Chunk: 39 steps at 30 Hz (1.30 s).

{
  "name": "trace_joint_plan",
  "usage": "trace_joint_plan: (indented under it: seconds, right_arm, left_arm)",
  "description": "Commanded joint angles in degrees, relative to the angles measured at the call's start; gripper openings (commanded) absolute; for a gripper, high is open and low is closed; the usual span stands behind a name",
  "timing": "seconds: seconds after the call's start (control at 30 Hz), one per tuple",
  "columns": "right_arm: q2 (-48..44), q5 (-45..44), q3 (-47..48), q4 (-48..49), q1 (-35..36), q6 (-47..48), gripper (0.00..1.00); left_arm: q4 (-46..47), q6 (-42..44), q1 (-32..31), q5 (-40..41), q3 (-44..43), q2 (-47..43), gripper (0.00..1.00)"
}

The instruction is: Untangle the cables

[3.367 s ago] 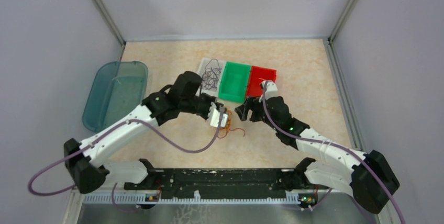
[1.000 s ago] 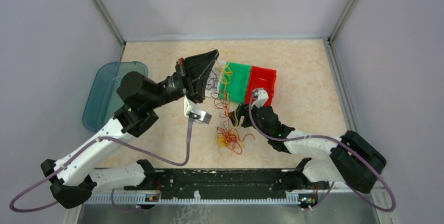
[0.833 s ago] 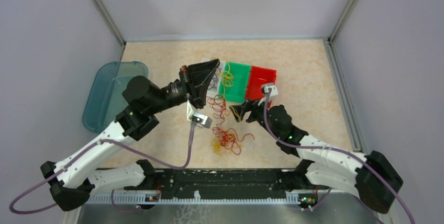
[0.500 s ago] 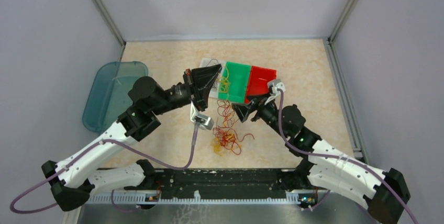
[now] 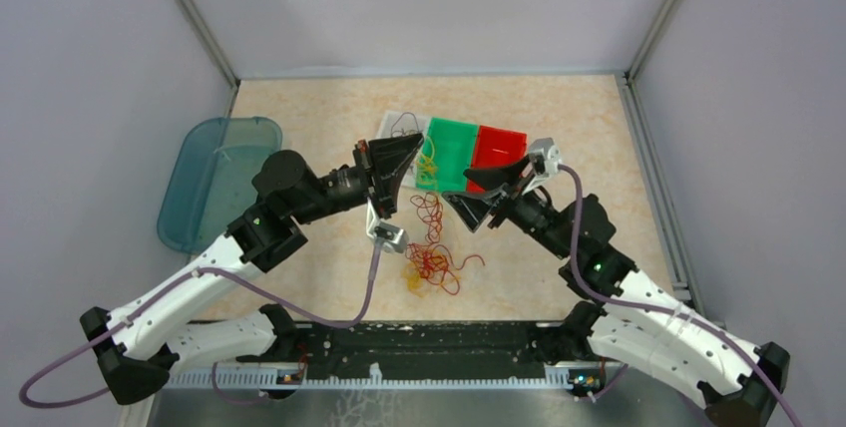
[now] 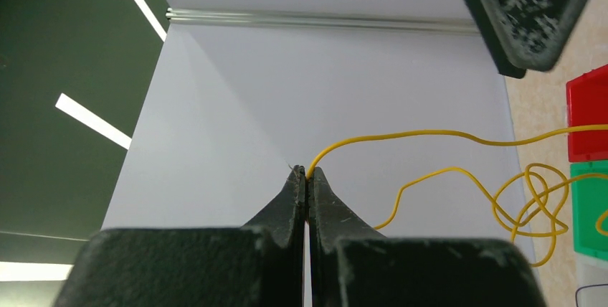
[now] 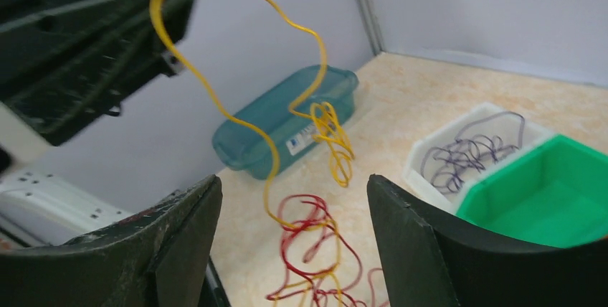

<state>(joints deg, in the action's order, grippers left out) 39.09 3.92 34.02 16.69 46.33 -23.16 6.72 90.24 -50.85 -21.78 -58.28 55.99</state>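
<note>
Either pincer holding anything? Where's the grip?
Left pincer, shut, pinches the yellow cable at its top bend, in its very tips. Right pincer open, empty.

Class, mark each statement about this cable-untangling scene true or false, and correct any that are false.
1. The left gripper is shut on a yellow cable. True.
2. The right gripper is clamped on the red cables. False: its jaws stand wide open and hold nothing.
3. The white bin holds dark cables. True.
4. The green bin is full of red cables. False: no red cable shows in it. The red cables lie tangled on the table, nearer the arms than the bins.
</note>
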Motion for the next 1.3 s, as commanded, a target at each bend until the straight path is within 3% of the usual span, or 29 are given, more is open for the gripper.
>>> trace_joint_plan:
  seconds: [0.0, 0.67, 1.0, 1.27]
  right_arm:
    - [0.36, 9.7, 4.21, 4.52, -0.18, -2.24, 0.73]
    - [18.08, 21.29, 10.55, 20.39, -0.01, -12.5, 0.6]
    - [23.68, 19.23, 5.27, 27.94, 1.45, -17.7, 0.52]
    - [28.29, 15.12, -0.33, 32.41, 2.26, -19.64, 0.38]
  left_arm:
    - [-0.65, -0.25, 0.14, 2.06, -0.03, 0.11, 0.0]
    - [-2.05, -0.59, 0.14, 1.55, -2.1, 0.78, 0.0]
    - [-1.0, 0.57, 0.13, 1.65, -6.61, 3.62, 0.0]
    - [0.37, 1.7, 0.11, 2.03, -9.2, 5.31, 0.0]
